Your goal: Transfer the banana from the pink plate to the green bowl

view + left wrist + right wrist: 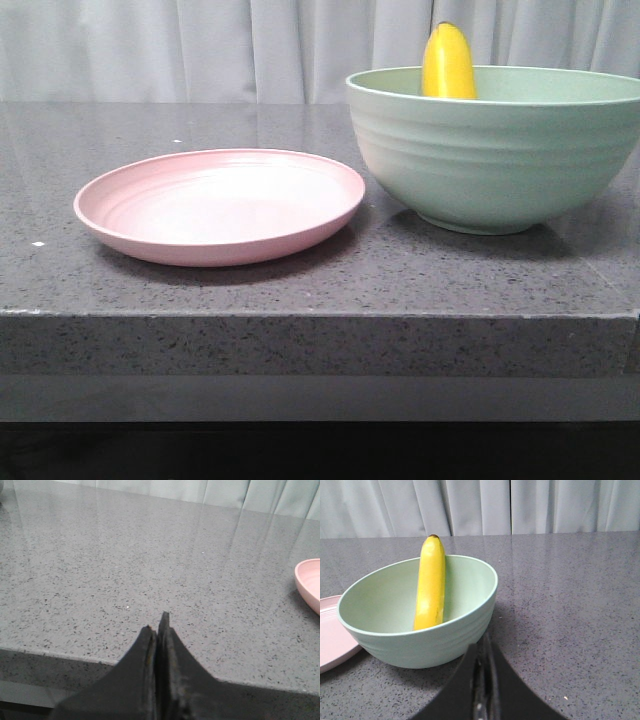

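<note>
The banana (448,64) stands leaning inside the green bowl (490,160) at the right of the table, its tip above the rim; it also shows in the right wrist view (431,585), resting against the bowl's wall (420,645). The pink plate (220,205) lies empty to the left of the bowl; its edge shows in the left wrist view (310,582) and the right wrist view (332,635). My left gripper (159,625) is shut and empty over the table's front edge, left of the plate. My right gripper (484,647) is shut and empty, close beside the bowl. Neither gripper shows in the front view.
The grey speckled stone table (300,290) has its front edge near the camera. A pale curtain (200,45) hangs behind it.
</note>
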Controlling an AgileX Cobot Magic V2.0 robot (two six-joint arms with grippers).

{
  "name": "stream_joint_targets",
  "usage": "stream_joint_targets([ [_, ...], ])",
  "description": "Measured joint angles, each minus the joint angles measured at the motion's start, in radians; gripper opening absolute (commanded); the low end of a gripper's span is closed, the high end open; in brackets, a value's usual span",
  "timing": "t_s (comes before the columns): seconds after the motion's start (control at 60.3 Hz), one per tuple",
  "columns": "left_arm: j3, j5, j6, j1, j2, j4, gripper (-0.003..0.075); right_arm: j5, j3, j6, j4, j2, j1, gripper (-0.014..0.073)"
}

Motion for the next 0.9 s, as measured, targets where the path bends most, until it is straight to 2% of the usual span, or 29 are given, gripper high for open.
stream_joint_targets([
  [0.249,0.0,0.0,0.0,0.0,0.0,0.0,-0.002,-0.015,0.006,0.0,0.0,0.0,0.0,-0.0051],
  [0.531,0.0,-0.002,0.0,0.0,0.0,0.0,-0.002,-0.212,0.188,0.012,-0.029,-0.079,-0.015,-0.0051],
  [0.713,0.0,-0.002,0.0,0.0,0.0,0.0,-0.002,-0.21,0.328,0.016,-0.031,-0.176,-0.041,-0.0051],
  [0.895,0.0,-0.002,0.0,0.0,0.0,0.0,-0.002,-0.205,0.345,0.018,-0.031,-0.18,-0.055,-0.0051],
])
